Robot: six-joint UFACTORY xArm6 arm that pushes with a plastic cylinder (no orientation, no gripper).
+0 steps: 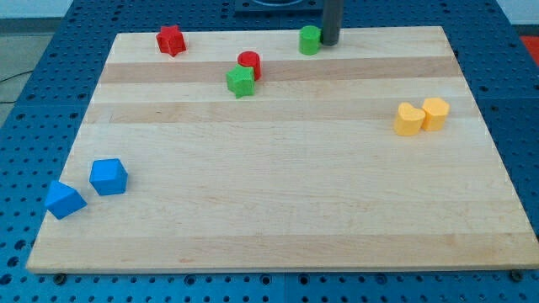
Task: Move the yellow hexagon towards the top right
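Two yellow blocks sit touching at the view's right. The right one point(435, 113) looks like the yellow hexagon. The left one point(409, 120) has a less regular shape. My tip point(329, 42) is at the view's top edge of the wooden board point(278, 194), right beside a green round block point(310, 39), on its right. The tip is far from the yellow blocks, up and to their left.
A red star-like block point(171, 39) sits at the top left. A red cylinder point(249, 63) touches a green star-like block point(240, 81) at the top middle. Two blue blocks point(109, 177) point(64, 199) sit at the bottom left.
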